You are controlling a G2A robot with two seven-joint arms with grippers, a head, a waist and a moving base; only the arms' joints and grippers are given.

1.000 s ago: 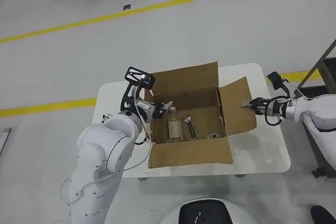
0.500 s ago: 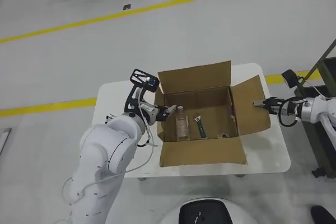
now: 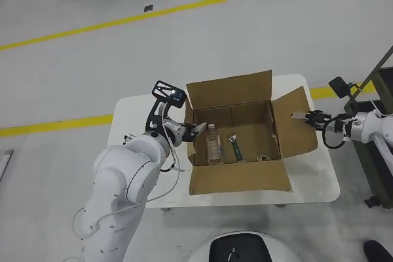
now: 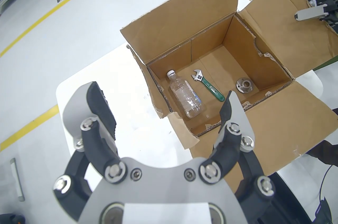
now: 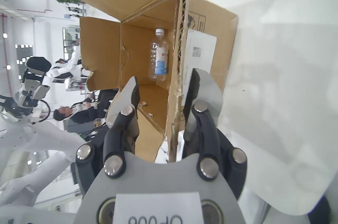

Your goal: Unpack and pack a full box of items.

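Right gripper [image 5: 165, 78], parted, straddles brown cardboard box's side flap [image 3: 293, 141], centre-right in top view; clamping and pulling may tear it. Left gripper [image 4: 163, 97] open; clear plastic bottle [image 3: 213, 145] may roll.

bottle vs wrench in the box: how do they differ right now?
The bottle is clear plastic with a white cap; the wrench is metal with a green handle. The bottle is far thicker and somewhat longer than the slim wrench. The bottle lies close to a side wall of the box; the wrench lies nearer the middle. Shared: both lie flat on the box floor, roughly parallel.
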